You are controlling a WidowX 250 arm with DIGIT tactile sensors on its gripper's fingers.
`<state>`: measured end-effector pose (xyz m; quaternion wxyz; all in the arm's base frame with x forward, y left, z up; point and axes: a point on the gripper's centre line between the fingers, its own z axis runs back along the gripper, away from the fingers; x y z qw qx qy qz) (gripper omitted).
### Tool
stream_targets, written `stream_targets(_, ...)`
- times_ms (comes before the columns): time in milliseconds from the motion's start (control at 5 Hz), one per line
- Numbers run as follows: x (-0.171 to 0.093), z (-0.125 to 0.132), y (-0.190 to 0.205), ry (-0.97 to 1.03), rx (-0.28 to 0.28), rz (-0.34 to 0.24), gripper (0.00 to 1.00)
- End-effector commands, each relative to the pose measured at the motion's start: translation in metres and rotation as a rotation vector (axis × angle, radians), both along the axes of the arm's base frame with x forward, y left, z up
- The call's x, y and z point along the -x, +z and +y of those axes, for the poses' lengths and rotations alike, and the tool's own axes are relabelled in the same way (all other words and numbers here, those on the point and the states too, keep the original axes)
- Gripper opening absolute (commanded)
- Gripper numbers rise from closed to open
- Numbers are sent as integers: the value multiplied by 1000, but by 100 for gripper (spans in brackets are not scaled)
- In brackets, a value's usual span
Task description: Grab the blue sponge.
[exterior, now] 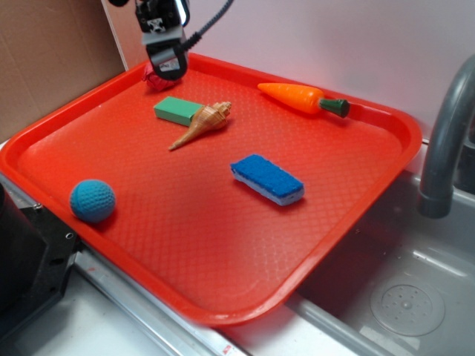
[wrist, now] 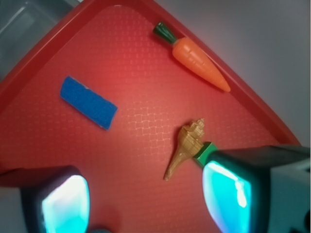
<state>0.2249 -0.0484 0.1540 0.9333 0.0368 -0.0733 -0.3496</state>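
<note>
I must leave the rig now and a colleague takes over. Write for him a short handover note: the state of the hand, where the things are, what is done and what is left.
Hand: open and holding nothing, up at the far-left corner of the red tray.
Blue sponge: lying flat on the tray right of centre, untouched, nothing pressed against it.
Others on the tray: green block and seashell touching each other close to the hand, carrot by the far rim, blue knitted ball at the near-left edge.
Done: nothing yet.
Left: move the hand across past the seashell, lower over the sponge, close on it and lift.
</note>
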Motion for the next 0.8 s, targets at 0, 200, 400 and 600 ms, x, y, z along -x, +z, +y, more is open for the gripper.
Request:
stream_targets(0, 1, -11, 9, -10, 7, -29, 100)
stream_targets(200, 1, -11, 9, -10, 7, -29, 100)
stream_targets(400, -15, -51, -6, -259, 73, -2, 100)
stream_targets(600, -8, -81, -25, -508, 0, -12, 100)
